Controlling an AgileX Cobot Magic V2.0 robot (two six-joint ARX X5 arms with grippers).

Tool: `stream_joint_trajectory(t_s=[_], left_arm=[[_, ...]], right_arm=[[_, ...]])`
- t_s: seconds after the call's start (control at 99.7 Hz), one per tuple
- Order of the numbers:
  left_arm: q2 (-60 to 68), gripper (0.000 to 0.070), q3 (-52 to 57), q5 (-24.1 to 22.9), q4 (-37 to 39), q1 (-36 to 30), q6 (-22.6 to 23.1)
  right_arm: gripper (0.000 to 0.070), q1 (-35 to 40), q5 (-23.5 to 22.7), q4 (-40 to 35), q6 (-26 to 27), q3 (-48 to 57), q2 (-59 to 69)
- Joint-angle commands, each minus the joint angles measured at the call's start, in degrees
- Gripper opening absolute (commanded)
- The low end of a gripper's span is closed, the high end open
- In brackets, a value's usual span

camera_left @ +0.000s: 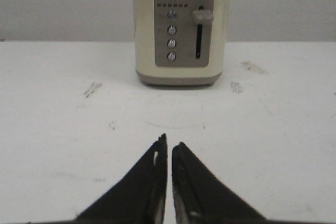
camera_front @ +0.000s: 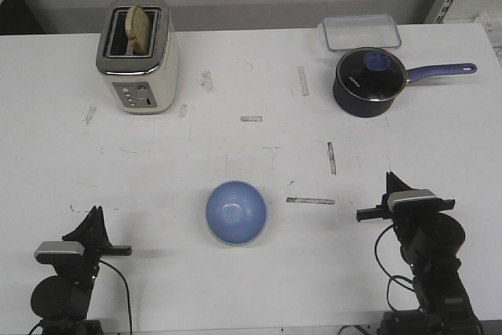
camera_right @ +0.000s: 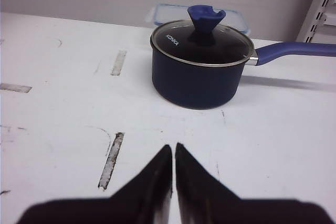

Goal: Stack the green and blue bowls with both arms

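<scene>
White desk [camera_front: 235, 139], scuffed and taped, runs back to a grey wall. One blue bowl [camera_front: 236, 211] sits upright near the front edge, between the arms; a pale rim beneath it may be the green bowl already nested, though I cannot tell. Left claw [camera_left: 169, 148] and right claw [camera_right: 174, 149] are both closed on nothing, well apart from the bowl. The risk: a closed claw tip nudging the smooth bowl could slide or tip it.

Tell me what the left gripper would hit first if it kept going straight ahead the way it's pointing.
Probably the toaster. The left gripper is shut and points across bare table straight at the toaster's control panel, with nothing between them. How far off it is cannot be judged.
</scene>
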Motion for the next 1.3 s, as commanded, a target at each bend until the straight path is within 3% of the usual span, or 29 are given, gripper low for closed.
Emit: stream_joint_trajectory(t_s=[0.0,1.293], left_arm=[[-0.2,0.0002,-2.0,0.2,2.9,0.1,0.1],[-0.1,0.0002,-4.0,0.3,3.6,0.0,0.1]], right_arm=[[0.0001,0.0,0.2,0.7,0.7,0.3,0.0],[0.0001,-0.1,0.3,0.9,0.7,-1.0,-2.7]])
